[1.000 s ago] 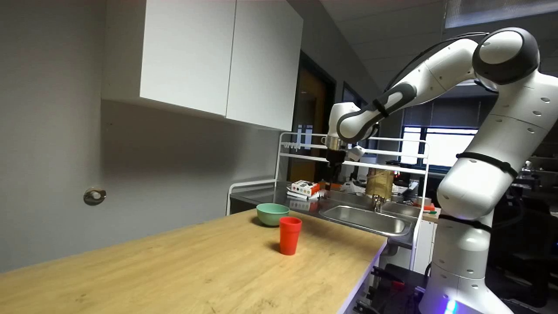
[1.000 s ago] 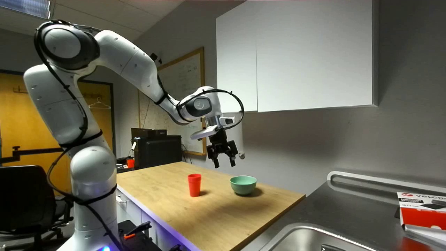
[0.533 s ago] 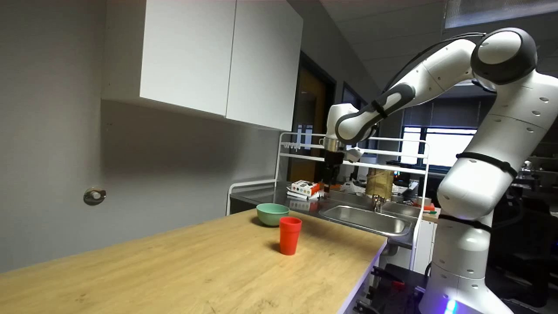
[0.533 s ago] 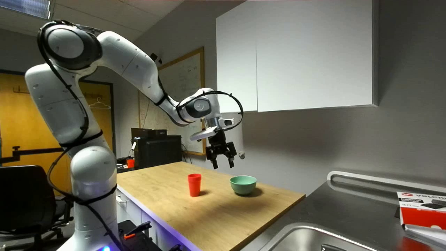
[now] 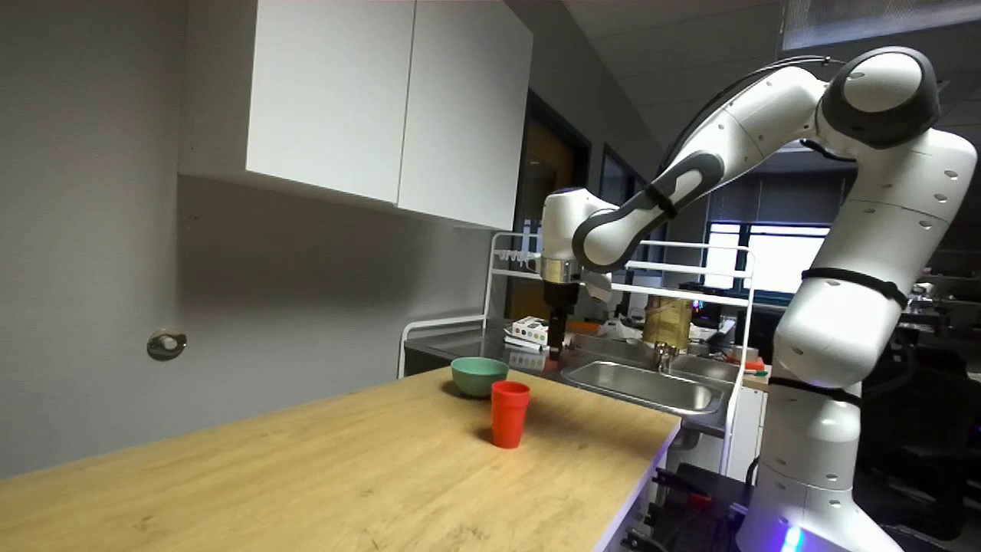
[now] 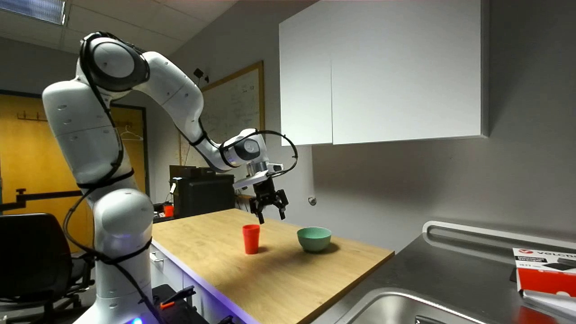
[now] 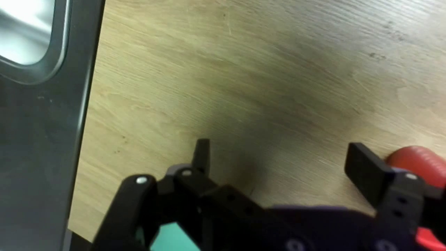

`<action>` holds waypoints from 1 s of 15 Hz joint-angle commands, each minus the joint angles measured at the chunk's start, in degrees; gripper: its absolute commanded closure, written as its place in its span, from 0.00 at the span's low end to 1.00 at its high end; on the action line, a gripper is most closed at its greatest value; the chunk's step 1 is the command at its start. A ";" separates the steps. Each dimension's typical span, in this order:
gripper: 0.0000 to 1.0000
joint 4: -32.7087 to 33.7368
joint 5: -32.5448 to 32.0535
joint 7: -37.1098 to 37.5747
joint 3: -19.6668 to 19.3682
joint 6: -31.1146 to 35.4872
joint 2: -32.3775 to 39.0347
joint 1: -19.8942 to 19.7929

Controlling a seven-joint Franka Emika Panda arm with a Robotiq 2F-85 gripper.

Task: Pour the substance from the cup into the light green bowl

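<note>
In an exterior view red cup [image 5: 509, 415] upright, camera-side of green bowl [image 5: 477, 377]; in an exterior view gripper [image 6: 272, 218] hangs up-left of bowl, cup left of bowl; in wrist view jaws spread wide, cup right of bowl, both partly hidden.

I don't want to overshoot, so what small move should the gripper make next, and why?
Probably ease the gripper sideways toward the cup before lowering: its jaws are open and empty, and in the wrist view the cup shows off to one side of them, not between.
</note>
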 commanded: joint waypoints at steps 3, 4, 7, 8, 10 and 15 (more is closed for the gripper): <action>0.00 1.22 -4.48 3.45 5.07 -1.70 1.07 3.85; 0.00 1.26 -4.58 3.33 5.76 -1.91 1.01 4.66; 0.00 1.85 -3.40 1.92 7.37 -2.45 1.85 7.48; 0.00 1.91 -3.37 1.83 7.96 -2.72 1.97 8.33; 0.00 2.23 -3.41 1.52 9.06 -3.18 2.69 9.96; 0.00 3.62 -0.66 -1.61 9.88 -4.21 5.13 13.47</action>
